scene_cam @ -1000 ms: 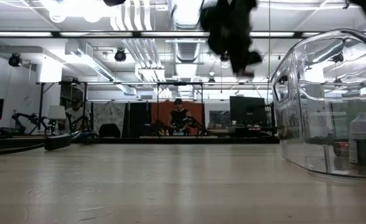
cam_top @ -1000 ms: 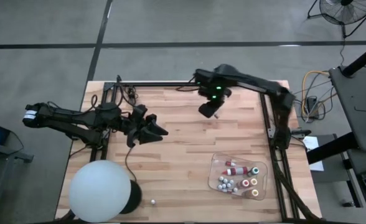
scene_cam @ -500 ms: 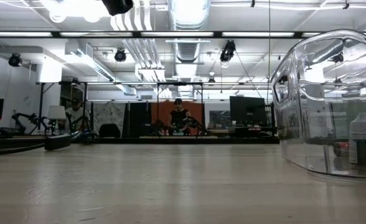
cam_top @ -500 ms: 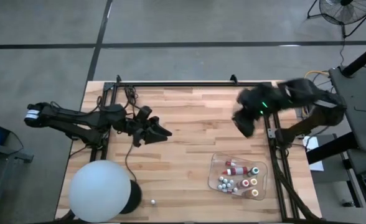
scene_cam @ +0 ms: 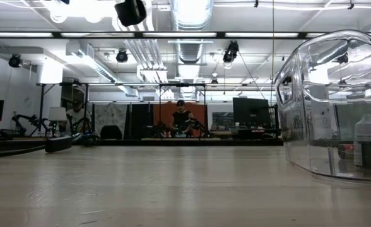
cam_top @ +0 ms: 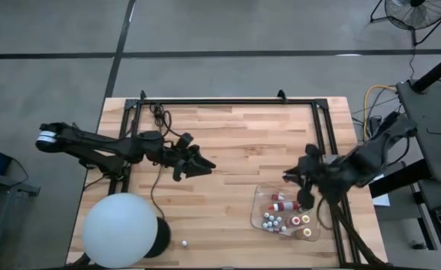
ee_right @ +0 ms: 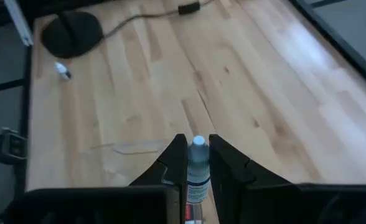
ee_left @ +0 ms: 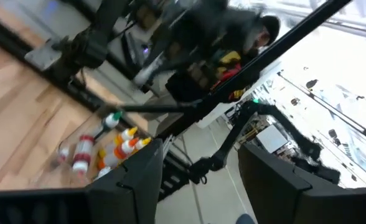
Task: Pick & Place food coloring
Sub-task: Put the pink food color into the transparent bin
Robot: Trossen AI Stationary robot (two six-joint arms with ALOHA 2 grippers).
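My right gripper (cam_top: 295, 180) hangs above the far edge of the clear tray (cam_top: 259, 196) at the table's near right, shut on one small food coloring bottle (ee_right: 197, 168) with a white cap. Several more bottles (cam_top: 288, 214) with red, green, white and yellow caps lie in the tray; they also show in the left wrist view (ee_left: 108, 146). One lone bottle (cam_top: 184, 243) lies on the wood near the front edge. My left gripper (cam_top: 199, 164) hovers over the table's middle left, open, with nothing between its fingers (ee_left: 136, 180). My right gripper pinches the bottle's labelled body (ee_right: 197, 182) between its two fingers. The white cap (ee_right: 198, 142) sits between the fingertips, so the bottle lies along the fingers. The fingers slant downward toward the table's left. The bottle is lifted clear of the table and tray.
A big white ball (cam_top: 119, 229) on a black base (ee_right: 74, 28) stands at the near left corner, with its cable running across the wood. Black frame rails (cam_top: 228, 101) border the table. Bare wood lies between the two grippers. The tray wall (scene_cam: 337, 107) fills the low view's right.
My right gripper has swung fast from the far middle of the table toward the right edge, then toward the near edge to above the tray, turning and tipping downward as it went. My left gripper has eased a little toward the table's right, staying open.
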